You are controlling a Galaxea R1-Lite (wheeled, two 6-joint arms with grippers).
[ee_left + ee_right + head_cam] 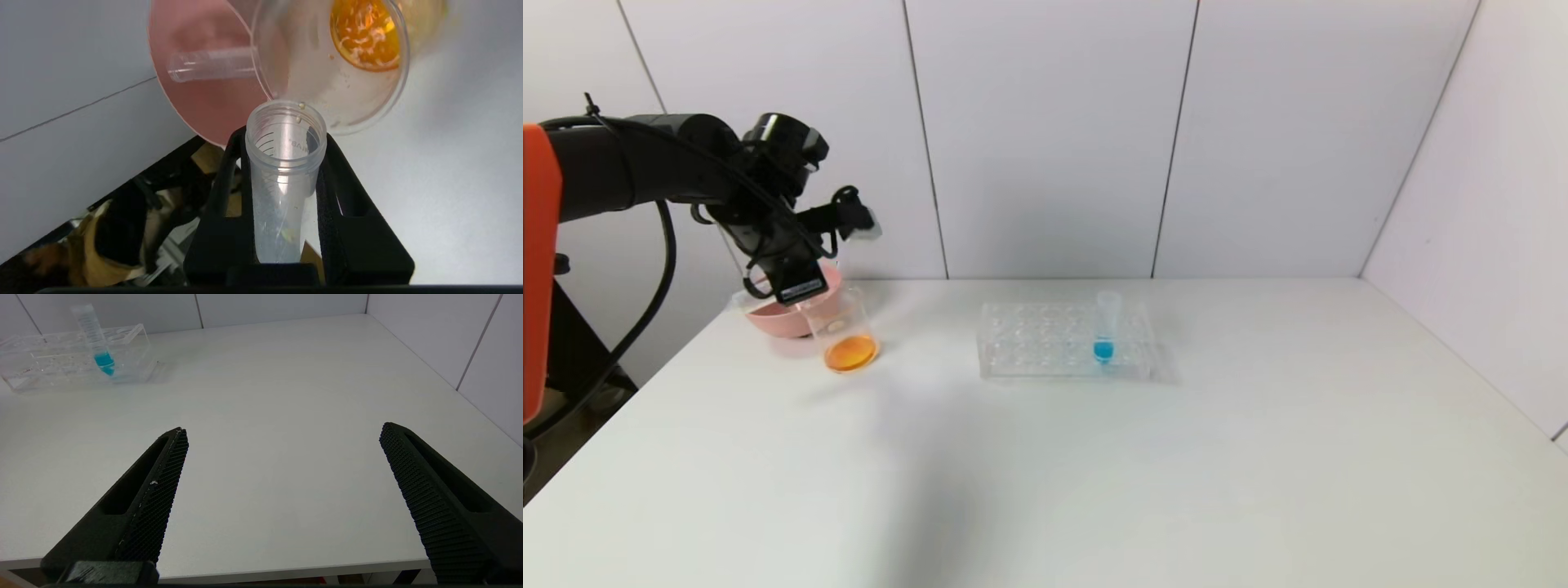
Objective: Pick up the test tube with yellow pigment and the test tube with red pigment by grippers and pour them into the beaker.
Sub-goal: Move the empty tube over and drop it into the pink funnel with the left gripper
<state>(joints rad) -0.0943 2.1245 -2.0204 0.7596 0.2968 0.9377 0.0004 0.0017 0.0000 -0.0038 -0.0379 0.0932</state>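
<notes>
My left gripper [796,286] [284,136] is shut on the test tube with yellow pigment [282,183]. The tube is almost empty, with only a yellowish trace and a few drops at its rim. Its mouth is tipped at the rim of the beaker [845,331] [310,81], which holds orange liquid [363,36]. Another clear, empty tube [212,64] lies in the pink bowl [768,318] [196,106] behind the beaker. No tube with red liquid shows. My right gripper [282,433] is open and empty over the table's near edge, out of the head view.
A clear tube rack [1045,343] [49,359] stands mid-table with one tube of blue liquid [1104,331] [98,343] upright in it. The beaker and bowl sit near the table's far left corner, close to the wall.
</notes>
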